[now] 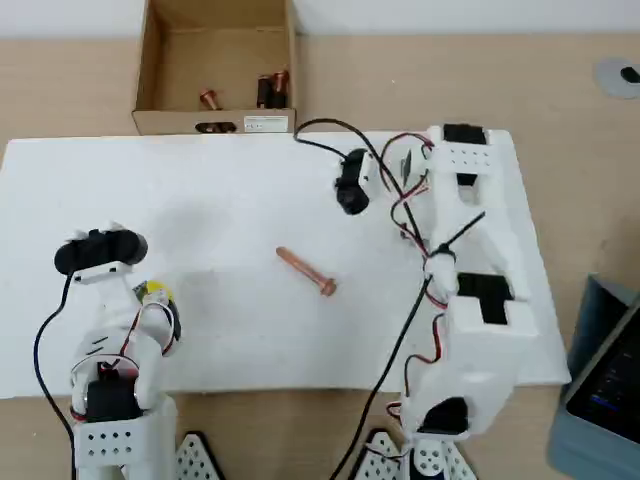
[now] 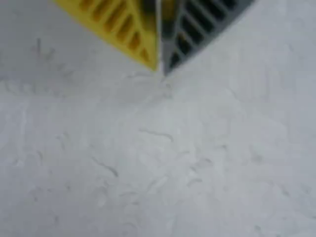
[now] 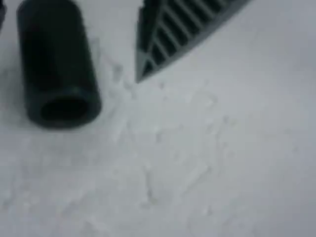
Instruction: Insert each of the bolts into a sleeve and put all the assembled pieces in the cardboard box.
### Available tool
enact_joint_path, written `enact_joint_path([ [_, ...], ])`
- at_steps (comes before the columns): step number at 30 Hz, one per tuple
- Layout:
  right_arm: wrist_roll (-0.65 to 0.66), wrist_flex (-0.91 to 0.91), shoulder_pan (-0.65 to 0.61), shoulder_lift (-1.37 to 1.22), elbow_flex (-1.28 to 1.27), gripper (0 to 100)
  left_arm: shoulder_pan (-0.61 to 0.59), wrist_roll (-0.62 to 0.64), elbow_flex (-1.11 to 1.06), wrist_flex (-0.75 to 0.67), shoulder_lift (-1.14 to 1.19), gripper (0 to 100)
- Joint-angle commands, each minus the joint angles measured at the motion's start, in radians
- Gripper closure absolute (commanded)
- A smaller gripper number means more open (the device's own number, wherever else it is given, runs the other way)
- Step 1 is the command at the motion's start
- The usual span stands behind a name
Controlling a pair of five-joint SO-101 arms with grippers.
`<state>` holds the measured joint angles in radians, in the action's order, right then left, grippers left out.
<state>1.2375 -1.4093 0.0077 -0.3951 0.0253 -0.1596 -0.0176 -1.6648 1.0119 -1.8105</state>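
sleeve [image 3: 57, 64] just beside right hand [image 1: 350, 188] | bolt [image 1: 305, 271] lies well apart

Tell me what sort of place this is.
Probably a robotics lab bench, set up for an assembly task. The left arm and right arm sit at a wooden table covered by a white mat, with a loose bolt, a sleeve and a box laid out.

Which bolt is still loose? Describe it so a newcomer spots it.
On the white mat below the cardboard box, near the mat's middle, lies a bolt. It is copper-coloured with no sleeve on it; the other copper pieces sit inside the box.
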Motion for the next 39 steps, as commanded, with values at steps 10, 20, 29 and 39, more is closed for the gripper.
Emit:
enact_joint_path([
  [10,0.005,0.063,-0.012,-0.119,0.004,95.2,-0.002,-0.005,0.006,-0.005,-0.01,100],
  [20,-0.075,-0.006,-0.015,-0.094,0.119,98.8,-0.002,-0.005,0.006,-0.005,-0.01,100],
  [29,-0.236,-0.081,-0.085,0.136,0.147,98.8,-0.002,-0.006,0.006,-0.005,-0.01,100],
  [39,-0.569,-0.127,-0.147,0.426,0.143,98.8,-0.002,-0.005,0.006,-0.005,-0.01,100],
])
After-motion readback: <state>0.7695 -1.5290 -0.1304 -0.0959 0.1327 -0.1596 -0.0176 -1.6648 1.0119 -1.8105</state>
